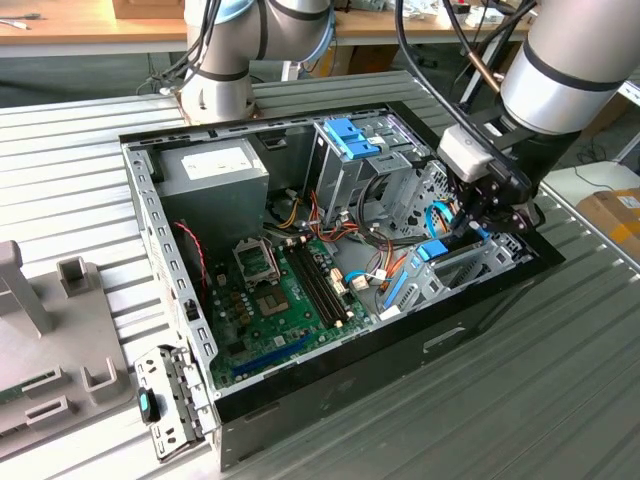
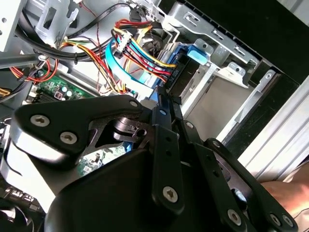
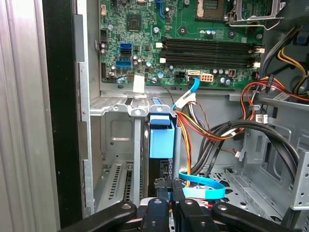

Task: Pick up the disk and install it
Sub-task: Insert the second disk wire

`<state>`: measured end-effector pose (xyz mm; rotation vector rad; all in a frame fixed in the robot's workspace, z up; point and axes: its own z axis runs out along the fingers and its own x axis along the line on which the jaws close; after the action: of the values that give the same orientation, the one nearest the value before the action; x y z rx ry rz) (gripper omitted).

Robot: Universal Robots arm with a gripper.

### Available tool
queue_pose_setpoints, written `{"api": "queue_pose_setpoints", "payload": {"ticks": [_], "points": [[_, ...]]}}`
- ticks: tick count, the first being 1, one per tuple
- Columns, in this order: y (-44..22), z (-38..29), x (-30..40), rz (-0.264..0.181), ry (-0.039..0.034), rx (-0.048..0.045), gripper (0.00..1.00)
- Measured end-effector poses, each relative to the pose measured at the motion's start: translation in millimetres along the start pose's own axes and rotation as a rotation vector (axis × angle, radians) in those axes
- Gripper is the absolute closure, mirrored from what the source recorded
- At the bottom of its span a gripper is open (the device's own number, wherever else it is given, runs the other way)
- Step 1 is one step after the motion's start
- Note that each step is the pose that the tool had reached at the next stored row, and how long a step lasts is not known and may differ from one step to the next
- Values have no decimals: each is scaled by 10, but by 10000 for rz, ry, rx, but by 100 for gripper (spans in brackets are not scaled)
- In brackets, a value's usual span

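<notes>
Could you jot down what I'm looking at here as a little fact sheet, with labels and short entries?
Setting: open computer case lying on a ribbed metal table
Inside: green motherboard, bundled cables
Disk: standing on edge in a metal bay by the case wall
Gripper: lowered over the disk, fingers shut on its edge

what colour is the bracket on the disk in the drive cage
Bright blue; the disk's bracket shows best in the first wrist view.

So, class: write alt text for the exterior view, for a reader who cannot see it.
A robot arm's gripper reaches into an open computer case at the exterior view's right, at a blue-edged disk standing in a metal bay. A green motherboard lies in the middle.
</notes>
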<state>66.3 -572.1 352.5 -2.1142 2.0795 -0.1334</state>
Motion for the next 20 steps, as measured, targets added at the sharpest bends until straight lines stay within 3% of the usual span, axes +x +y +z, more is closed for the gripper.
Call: {"api": "queue_pose_setpoints", "payload": {"ticks": [2, 20], "points": [[8, 6, 7, -2, -2, 33, 84], [-14, 57, 13, -15, -1, 35, 84]]}}
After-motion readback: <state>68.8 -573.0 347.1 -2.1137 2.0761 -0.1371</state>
